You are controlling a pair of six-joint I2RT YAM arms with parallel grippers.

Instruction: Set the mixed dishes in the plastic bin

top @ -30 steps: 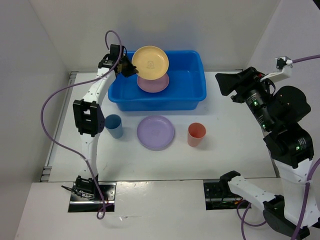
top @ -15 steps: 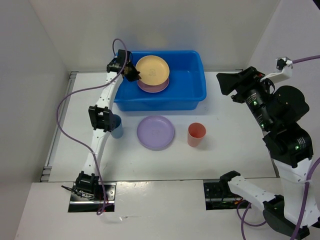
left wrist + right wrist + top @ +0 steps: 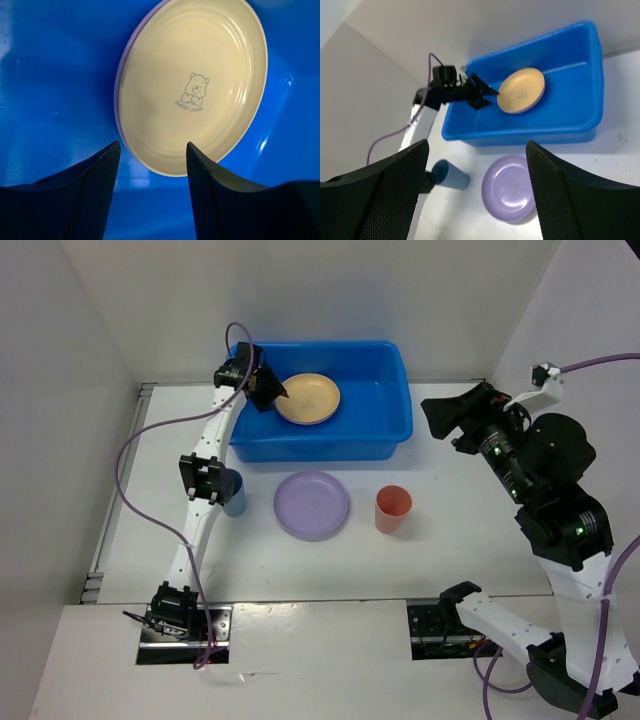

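White table [image 3: 470, 540] carries the plastic bin [image 3: 390, 430] at its far side. A second ago the left gripper [image 3: 272, 392] held the yellow plate [image 3: 308, 398] raised over the bin. Now its jaws stand apart and empty, and the plate lies inside on the pink plate [image 3: 120, 80]. The right gripper [image 3: 445, 415] hangs wide open, holding nothing. The lilac plate [image 3: 312, 505], blue cup [image 3: 235, 495] and coral-red cup [image 3: 392, 509] wait on the table, so three dishes remain.

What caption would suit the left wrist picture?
Open left end effector hovers above the yellow plate lying in the blue bin.
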